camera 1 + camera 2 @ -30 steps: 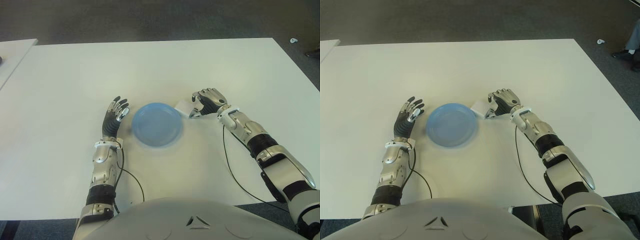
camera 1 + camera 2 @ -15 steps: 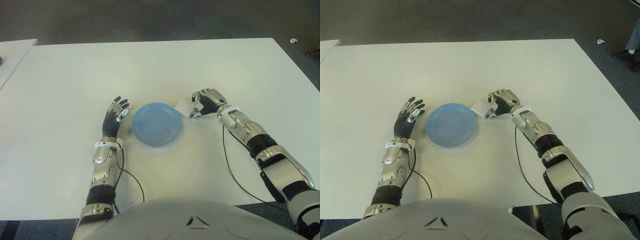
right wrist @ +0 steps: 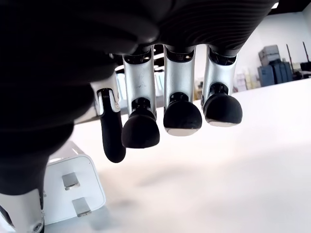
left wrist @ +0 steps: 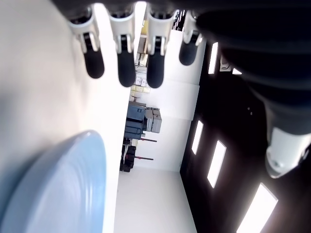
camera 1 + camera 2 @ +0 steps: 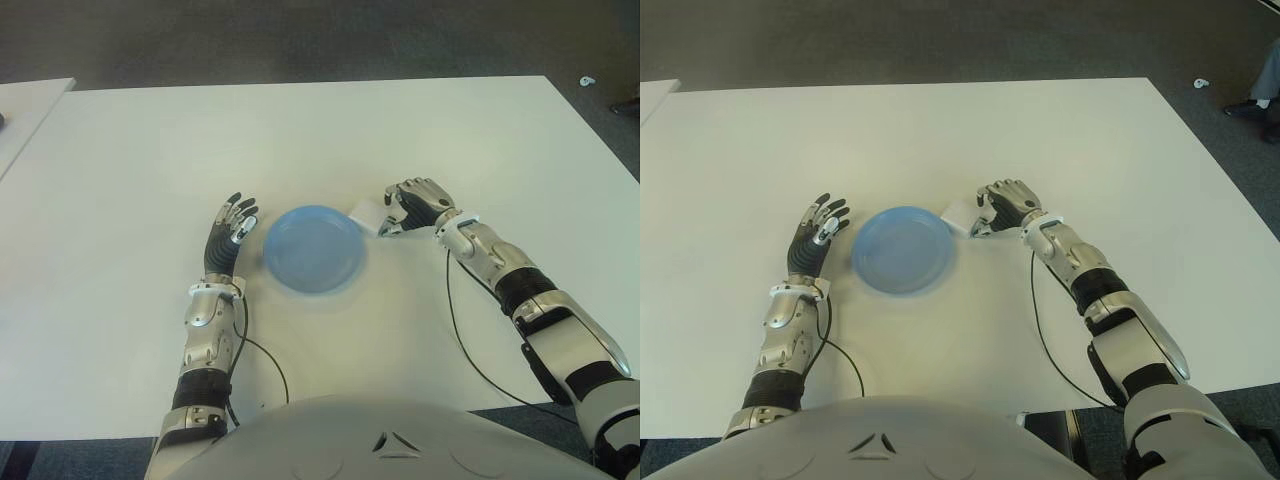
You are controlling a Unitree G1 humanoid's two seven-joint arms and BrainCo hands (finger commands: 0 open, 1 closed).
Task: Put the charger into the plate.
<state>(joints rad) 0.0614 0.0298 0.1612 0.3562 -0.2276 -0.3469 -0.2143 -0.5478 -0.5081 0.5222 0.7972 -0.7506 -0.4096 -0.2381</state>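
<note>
Left eye view: the blue plate (image 5: 314,249) sits mid-bench (image 5: 330,140) and holds nothing. The white charger (image 5: 368,216) lies on the bench just beside the plate's far right rim. The right hand (image 5: 415,203) is immediately right of the charger, fingers curled; whether it touches the charger cannot be told here. The left hand (image 5: 228,233) shows just left of the plate, fingers spread, holding nothing.

Right eye view: the same layout, with the charger (image 5: 959,214) between the plate (image 5: 902,248) rim and the right hand (image 5: 1006,204).

Left wrist view: the fingers (image 4: 124,63) are straight and released, with the plate's rim (image 4: 73,179) close by.

Right wrist view: the fingertips (image 3: 181,116) are bent down above the bench, and the charger (image 3: 73,187), prongs showing, lies beside the thumb, not gripped. The hand is clenched on nothing.

To do the grasp well, I judge the right hand should loosen its fingers, shift left over the charger, pinch its flat sides between thumb and fingers, then lift clear of the rim before moving over the plate.

Compared with a second ago, nothing visible differs: hands, plate and charger hold the same places.
</note>
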